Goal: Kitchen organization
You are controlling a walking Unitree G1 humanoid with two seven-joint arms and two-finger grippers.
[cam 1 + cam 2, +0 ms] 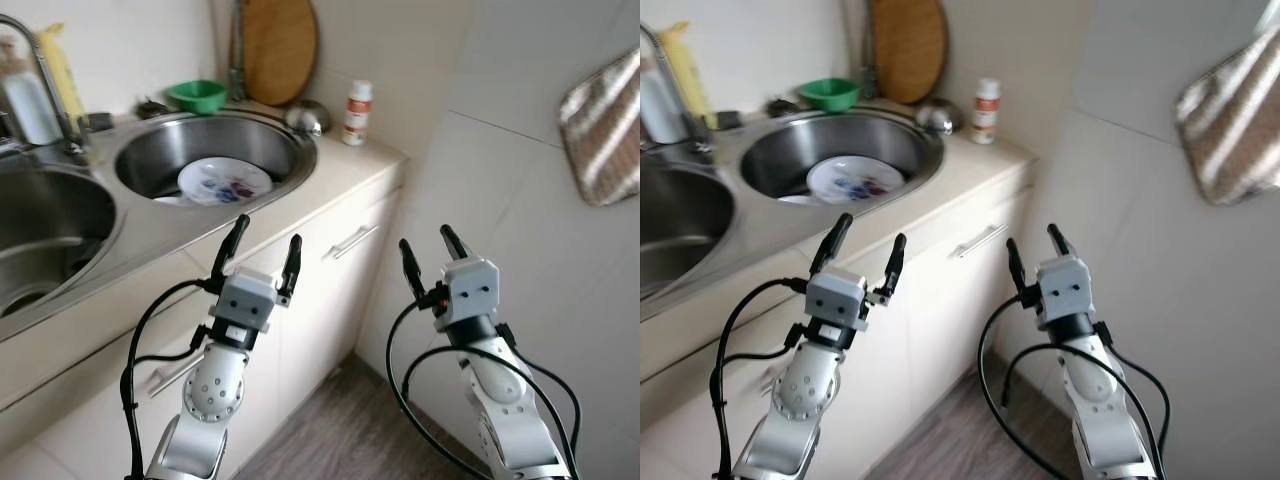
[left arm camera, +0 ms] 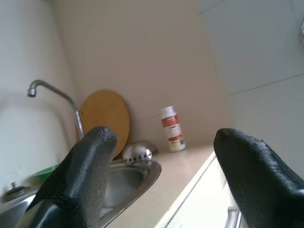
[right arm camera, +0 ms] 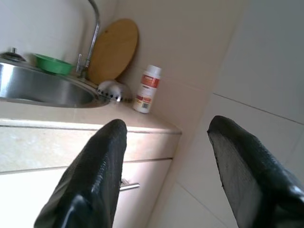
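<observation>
Both grippers, left gripper (image 1: pixel 262 248) and right gripper (image 1: pixel 432 256), hang open and empty before the counter (image 1: pixel 340 165); approach stage, next likely reaching the plate (image 1: pixel 224 182) in the sink (image 1: pixel 290 140)

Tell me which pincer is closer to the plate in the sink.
Left. The left pincer hovers open at the counter's front edge, just short of the plate in the sink. The right pincer hangs open past the counter's end, before the wall.

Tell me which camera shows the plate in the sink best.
The left eye view: the plate lies face-up in the round sink, pattern visible. The right eye view shows it too, slightly smaller. From both wrist views the sink rim hides it.
</observation>
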